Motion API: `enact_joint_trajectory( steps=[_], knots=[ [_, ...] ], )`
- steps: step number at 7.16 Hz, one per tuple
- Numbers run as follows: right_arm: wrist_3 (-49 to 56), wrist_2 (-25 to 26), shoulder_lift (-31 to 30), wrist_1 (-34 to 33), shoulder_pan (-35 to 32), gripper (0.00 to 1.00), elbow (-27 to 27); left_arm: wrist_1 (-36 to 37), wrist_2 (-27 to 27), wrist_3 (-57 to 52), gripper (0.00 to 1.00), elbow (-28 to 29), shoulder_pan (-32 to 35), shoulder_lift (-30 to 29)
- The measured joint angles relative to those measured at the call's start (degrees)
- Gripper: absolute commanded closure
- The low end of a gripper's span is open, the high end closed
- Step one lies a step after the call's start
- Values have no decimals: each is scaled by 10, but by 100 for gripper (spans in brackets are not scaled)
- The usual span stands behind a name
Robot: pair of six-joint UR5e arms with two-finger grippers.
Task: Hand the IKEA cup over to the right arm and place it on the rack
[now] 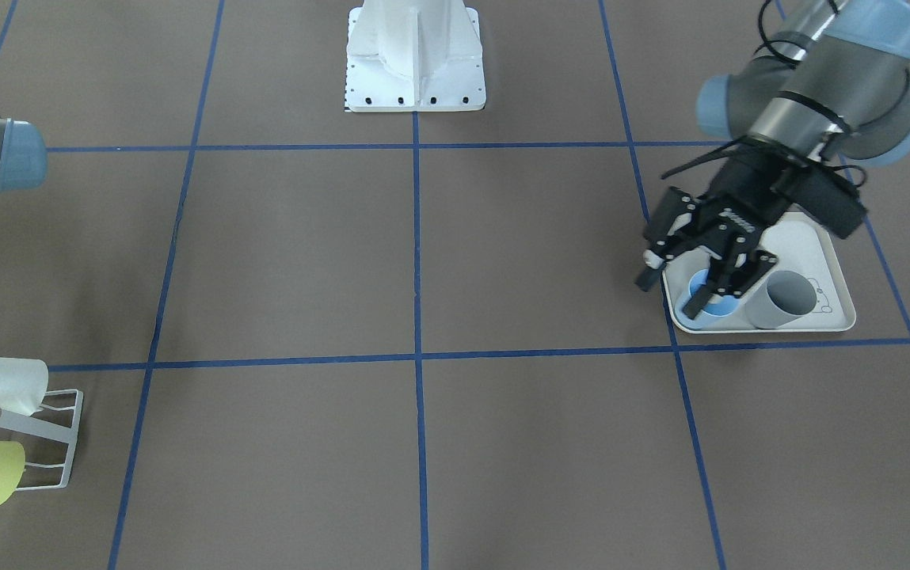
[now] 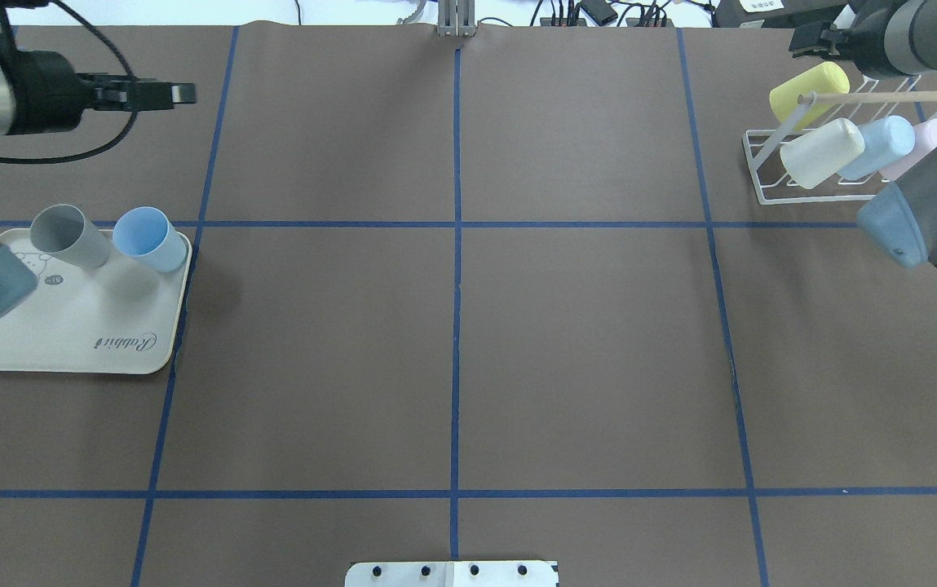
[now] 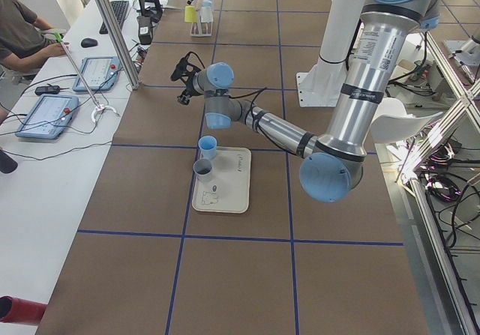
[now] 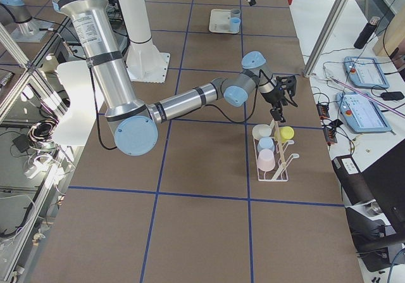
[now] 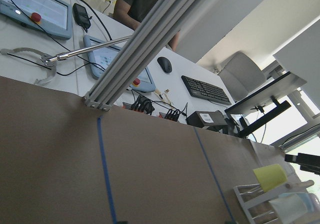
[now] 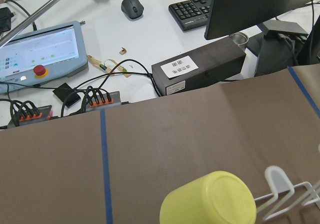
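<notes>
While the left claw (image 1: 670, 293) hangs partly open and empty in the air, the cream rabbit tray (image 2: 68, 342) at the table's (image 2: 452, 342) left carries a grey cup (image 2: 68, 235) and, just beside it, the blue IKEA cup (image 2: 150, 236), both upright. Far right, the white wire rack (image 2: 752, 163) holds a yellow cup (image 2: 809, 92), cream cup (image 2: 823, 152), light-blue cup (image 2: 880, 143) and pink cup (image 2: 929, 139). Right claw (image 2: 812, 39) hovers by the yellow cup; it's wide open.

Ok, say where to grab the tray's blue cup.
I'd pinch the blue cup at its rim from above, straddling the wall, on the side away from the grey cup, which stands close: it is upright, mouth up.
</notes>
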State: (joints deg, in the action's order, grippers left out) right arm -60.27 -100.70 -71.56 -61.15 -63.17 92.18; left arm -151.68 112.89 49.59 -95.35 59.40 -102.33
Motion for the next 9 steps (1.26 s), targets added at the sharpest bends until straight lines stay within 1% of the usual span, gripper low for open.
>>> enact_joint_trajectory(
  steps=[1,2,3,4,5,6,7,8,9],
  knots=[
    [0,-16,-9,0,0,0,11,10,18,-85,29,7,30,51],
    [0,-26,-15,1,1,0,19,43,31,-176,29,12,63,84],
    [0,-33,-18,1,1,0,24,96,41,-254,29,16,91,100],
    [0,-41,-22,1,1,0,30,156,45,-305,28,23,105,103],
    [1,-48,-28,0,1,0,38,214,54,-325,27,30,109,93],
    [3,-59,-45,0,1,0,55,267,80,-326,24,32,109,79],
    [5,-70,-74,0,2,0,83,299,118,-308,21,32,102,70],
    [7,-83,-99,0,4,0,107,312,144,-289,15,34,84,66],
    [7,-94,-113,0,4,0,120,317,156,-279,14,44,67,64]
  ],
)
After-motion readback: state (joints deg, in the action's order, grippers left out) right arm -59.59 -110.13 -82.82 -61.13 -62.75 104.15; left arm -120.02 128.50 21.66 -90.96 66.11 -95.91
